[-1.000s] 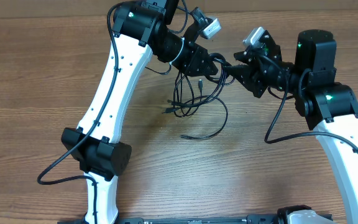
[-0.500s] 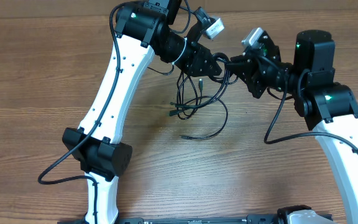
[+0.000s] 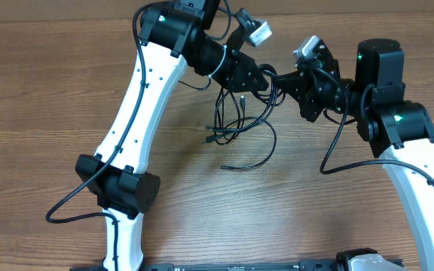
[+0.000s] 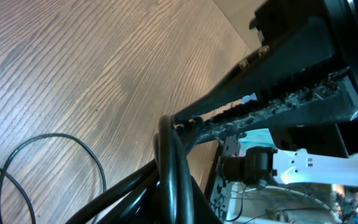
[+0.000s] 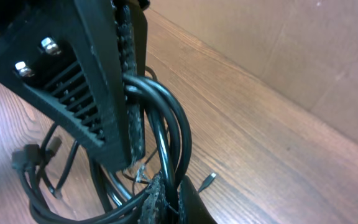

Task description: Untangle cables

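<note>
You are working over a wooden table [image 3: 51, 90] that fills the overhead view. Your left arm [image 3: 145, 98] reaches up and across from the near edge. Your right arm [image 3: 420, 173] comes in from the right side. The two meet tip to tip near the far middle of the table.

Your left gripper [image 3: 267, 75] has its jaws closed tight on the cables [image 3: 236, 124]. In the left wrist view several black cords [image 4: 166, 168] are bunched together and run up into the point where the fingers [image 4: 272, 109] converge. Your right gripper [image 3: 281, 78] has its jaws closed down on the same bundle, just beside the left one. In the right wrist view the cords [image 5: 166, 118] curl in a tight arc against the ribbed pad of one finger [image 5: 104, 81].

From that shared grip the cables hang down between the two arms and spread onto the table in overlapping loops. One strand sweeps out toward you and ends in a small plug [image 3: 224, 165] lying flat on the wood. A second plug [image 3: 243, 100] dangles inside the loops, and a third end [image 3: 208, 134] lies at the left edge of the tangle.
</note>
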Robot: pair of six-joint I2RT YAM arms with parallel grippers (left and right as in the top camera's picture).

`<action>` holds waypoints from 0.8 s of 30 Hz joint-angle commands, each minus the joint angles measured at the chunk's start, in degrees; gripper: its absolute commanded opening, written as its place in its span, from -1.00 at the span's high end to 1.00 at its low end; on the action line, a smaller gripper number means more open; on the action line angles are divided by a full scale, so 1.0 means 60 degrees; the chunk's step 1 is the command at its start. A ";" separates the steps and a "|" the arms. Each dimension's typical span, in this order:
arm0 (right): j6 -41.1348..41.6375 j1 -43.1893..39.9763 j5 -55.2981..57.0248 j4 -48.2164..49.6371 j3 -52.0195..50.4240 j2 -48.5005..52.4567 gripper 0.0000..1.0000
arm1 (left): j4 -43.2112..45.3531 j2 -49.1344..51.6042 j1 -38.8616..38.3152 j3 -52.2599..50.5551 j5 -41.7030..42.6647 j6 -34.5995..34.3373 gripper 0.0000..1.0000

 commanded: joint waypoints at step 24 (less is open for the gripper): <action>0.3118 -0.0171 0.0761 0.0302 0.0146 -0.0007 0.21 | -0.0477 -0.0077 0.1555 0.0142 0.0120 -0.0805 0.91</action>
